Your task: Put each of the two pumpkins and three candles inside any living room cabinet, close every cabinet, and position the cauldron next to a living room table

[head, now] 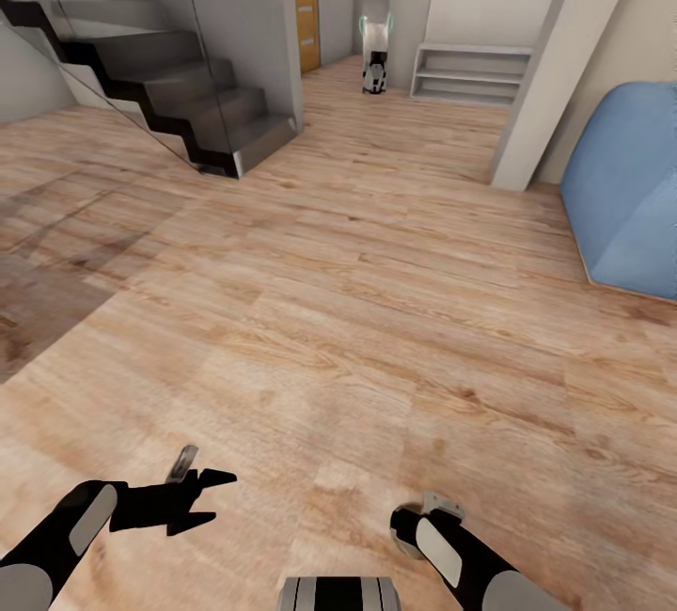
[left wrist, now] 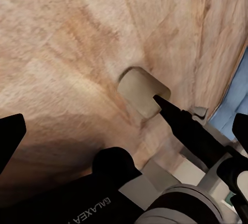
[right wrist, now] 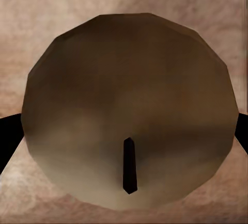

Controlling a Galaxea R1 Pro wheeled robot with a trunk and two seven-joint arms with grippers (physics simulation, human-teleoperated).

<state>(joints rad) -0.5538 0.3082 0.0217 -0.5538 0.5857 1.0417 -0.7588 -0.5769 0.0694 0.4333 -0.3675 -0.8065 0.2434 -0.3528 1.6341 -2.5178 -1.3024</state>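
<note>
One candle [right wrist: 129, 110] sits pinched between the right gripper's [right wrist: 124, 131] fingers, its flat wick-bearing top facing the wrist camera. The left gripper [head: 202, 498] hangs spread and empty over the wooden floor [head: 376, 263]. Judging by the light grip, jolts while driving could shake the candle loose.

The staircase [head: 160, 75] rises at ten o'clock on the floor [head: 357, 291], the door [head: 305, 0] behind it at eleven. A low shelf [head: 470, 73] stands at one o'clock beside a pillar [head: 545, 66]. The beanbag [head: 628, 188] sits at two o'clock. A candle [right wrist: 129, 110] sits between the right pincer's [head: 428, 509] fingers.
</note>
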